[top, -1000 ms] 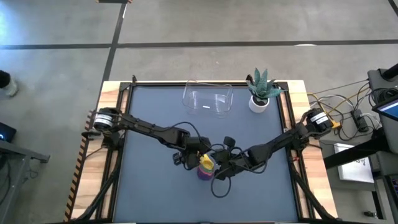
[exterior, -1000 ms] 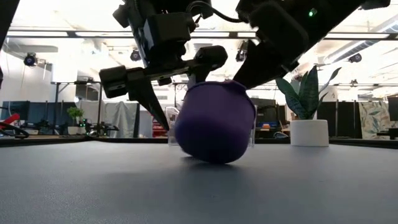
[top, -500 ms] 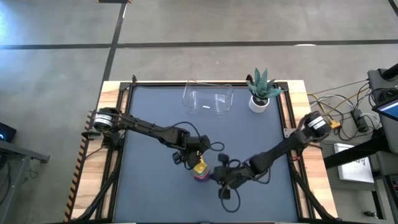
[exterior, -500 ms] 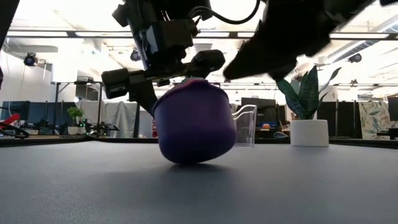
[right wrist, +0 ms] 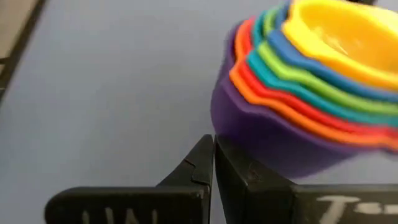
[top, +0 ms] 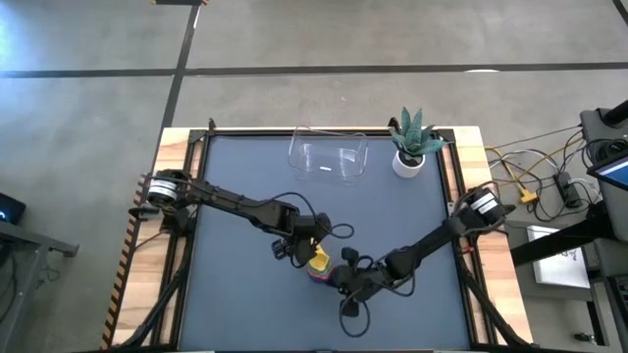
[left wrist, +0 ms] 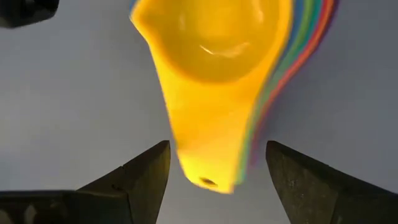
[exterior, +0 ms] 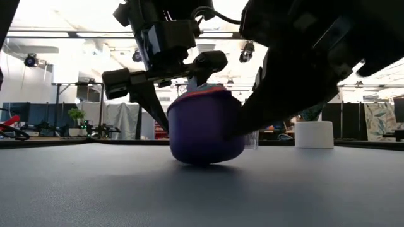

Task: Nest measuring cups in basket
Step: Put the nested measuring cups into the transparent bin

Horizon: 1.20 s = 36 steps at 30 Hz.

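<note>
The measuring cups point(top: 319, 266) sit nested in one stack near the table's middle, purple outermost and yellow innermost point(left wrist: 214, 37). The stack rests on the purple cup's rounded bottom point(exterior: 205, 157), a little tilted. My left gripper point(left wrist: 214, 149) is open, slanting down from the far left. Its fingers stand either side of the stacked handles point(left wrist: 211, 149), with a gap showing on both sides. My right gripper point(right wrist: 213, 146) is shut and low, on the stack's near right side. The clear basket point(top: 328, 157) stands at the far edge. My right gripper has its shut fingertips point(right wrist: 205, 155) against the purple cup's outer wall, low down near the bottom point(right wrist: 239, 134). The fingers come slanting down from the table's near right. The stack stays on the table and leans away from them.
A small white pot with a spiky green plant point(top: 410, 147) stands at the far right, beside the basket. Black cables loop off both wrists near the stack point(top: 348, 299). Bare dark mat lies to the left and right of the stack.
My right gripper has sunk and swung toward the table's near edge, tipping closer to level, and has come in low against the purple cup. The stack has rocked and slid slightly toward the table's left, and now stands more upright than before.
</note>
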Motion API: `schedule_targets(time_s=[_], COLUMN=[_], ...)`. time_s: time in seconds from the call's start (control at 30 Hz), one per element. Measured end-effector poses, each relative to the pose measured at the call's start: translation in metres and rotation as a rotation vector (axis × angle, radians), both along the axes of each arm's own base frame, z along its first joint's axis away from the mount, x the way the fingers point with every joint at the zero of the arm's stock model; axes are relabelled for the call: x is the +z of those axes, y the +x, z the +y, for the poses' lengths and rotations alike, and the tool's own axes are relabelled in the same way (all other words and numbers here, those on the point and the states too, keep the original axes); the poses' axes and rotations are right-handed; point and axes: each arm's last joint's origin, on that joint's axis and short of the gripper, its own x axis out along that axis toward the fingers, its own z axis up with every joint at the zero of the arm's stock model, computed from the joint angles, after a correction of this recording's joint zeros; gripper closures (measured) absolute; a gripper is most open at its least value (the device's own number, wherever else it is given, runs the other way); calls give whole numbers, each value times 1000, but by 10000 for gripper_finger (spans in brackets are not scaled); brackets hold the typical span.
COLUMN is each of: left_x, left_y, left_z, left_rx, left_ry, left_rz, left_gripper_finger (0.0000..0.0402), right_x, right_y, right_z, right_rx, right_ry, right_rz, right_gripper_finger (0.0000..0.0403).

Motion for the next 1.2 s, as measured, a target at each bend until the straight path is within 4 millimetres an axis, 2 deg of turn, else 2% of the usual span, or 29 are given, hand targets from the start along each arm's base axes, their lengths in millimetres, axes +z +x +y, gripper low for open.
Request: schedule_targets(time_s=[0.27, 0.43, 0.83, 1.2], left_x=[10, 9, 5, 4], left_y=[-2, -5, -6, -5], left_z=[2, 2, 9, 21], left_rx=[34, 69, 148, 199], left_ry=[1, -10, -60, -142], left_rz=[-28, 11, 60, 78], left_gripper_finger=[154, 153, 117, 129], right_x=[-5, -5, -5, -5], right_y=[-1, 1, 2, 4], right_z=[-12, -15, -18, -23], right_rx=[-82, -94, -101, -119], right_ry=[-22, -27, -42, -64], right_rz=[68, 63, 58, 61], right_gripper_finger=[394, 394, 394, 394])
